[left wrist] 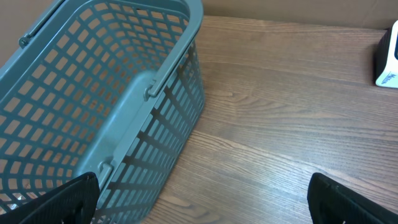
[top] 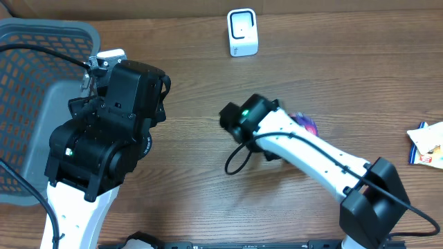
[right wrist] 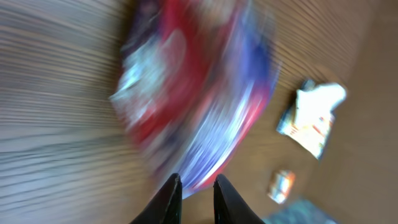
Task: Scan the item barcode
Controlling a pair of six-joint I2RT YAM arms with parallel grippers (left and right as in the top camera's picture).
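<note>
Wooden table [top: 346, 76] bears one basket [top: 31, 76], one scanner [top: 242, 32], one red-blue packet [right wrist: 199, 93].

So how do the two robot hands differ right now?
The left gripper has its fingers spread wide with nothing between them; the right gripper has its fingers nearly together. The left is beside the basket, the right at the edge of a colourful packet, too blurred to tell if gripped. Both have black fingers.
</note>
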